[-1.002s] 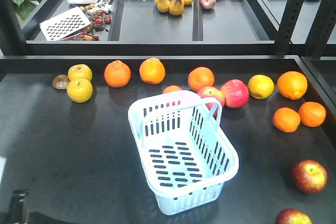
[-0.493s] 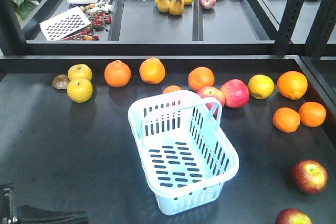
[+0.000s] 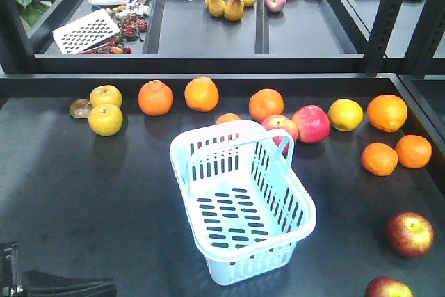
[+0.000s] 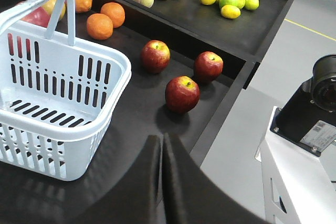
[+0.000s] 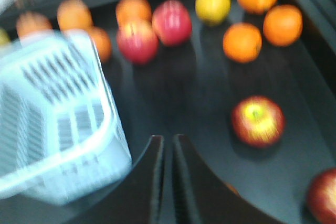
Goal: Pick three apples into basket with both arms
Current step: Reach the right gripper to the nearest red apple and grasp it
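The nearest apple (image 4: pixel 182 94) lies well away from the clenched, empty left hand (image 4: pixel 161 145).

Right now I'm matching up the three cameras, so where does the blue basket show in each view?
Front-facing view: basket in the centre, below the middle, empty.
Left wrist view: basket fills the left side.
Right wrist view: basket on the left, blurred.
Shared landmark: the pair of oranges beyond the basket's far end.
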You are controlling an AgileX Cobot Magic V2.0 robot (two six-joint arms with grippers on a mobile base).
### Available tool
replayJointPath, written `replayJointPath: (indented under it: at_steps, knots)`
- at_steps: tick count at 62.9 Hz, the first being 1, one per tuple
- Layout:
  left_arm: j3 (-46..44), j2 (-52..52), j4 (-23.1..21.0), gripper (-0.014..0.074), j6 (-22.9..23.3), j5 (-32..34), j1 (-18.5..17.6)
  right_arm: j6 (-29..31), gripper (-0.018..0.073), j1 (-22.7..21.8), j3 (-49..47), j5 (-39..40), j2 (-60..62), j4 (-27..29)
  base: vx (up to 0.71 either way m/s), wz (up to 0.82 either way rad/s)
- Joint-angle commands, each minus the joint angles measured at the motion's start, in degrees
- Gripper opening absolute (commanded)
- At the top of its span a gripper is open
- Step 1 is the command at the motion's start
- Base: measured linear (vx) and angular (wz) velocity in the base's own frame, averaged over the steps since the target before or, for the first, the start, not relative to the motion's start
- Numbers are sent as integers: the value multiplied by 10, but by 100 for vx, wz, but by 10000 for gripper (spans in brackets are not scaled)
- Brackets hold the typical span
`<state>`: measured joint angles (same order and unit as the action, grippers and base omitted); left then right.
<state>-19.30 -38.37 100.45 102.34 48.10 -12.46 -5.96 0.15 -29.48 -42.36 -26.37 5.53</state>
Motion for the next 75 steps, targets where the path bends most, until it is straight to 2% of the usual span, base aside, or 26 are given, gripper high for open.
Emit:
replayJointPath:
  at_steps: [1, 6, 11, 17, 20, 34, 45, 75]
  knots:
    - [-12, 0, 27, -8, 0, -7, 1, 95, 186, 0, -50, -6, -85, 38, 0, 0]
    - [-12, 0, 27, -8, 0, -7, 1, 152, 359, 0, -53, 15, -136, 61, 0, 0]
    - [-12, 0, 27, -8, 0, -7, 1, 163, 543, 0, -53, 46, -174, 62, 0, 0]
    - [-12, 0, 27, -8, 0, -7, 1, 163, 678, 0, -53, 52, -202, 63, 0, 0]
    - [-12, 0, 27, -8, 0, -7, 1, 160, 713, -1, -54, 51, -220, 61, 0, 0]
    - [-12, 0, 27, -8, 0, -7, 1, 127, 699, -1, -82, -3, -334, 46, 0, 0]
    - [-12, 0, 27, -8, 0, -7, 1, 94, 658, -1, -104, -19, -439, 6, 0, 0]
    - [-12, 0, 27, -8, 0, -9, 1, 77, 637, -1, -115, -8, -630, -25, 0, 0]
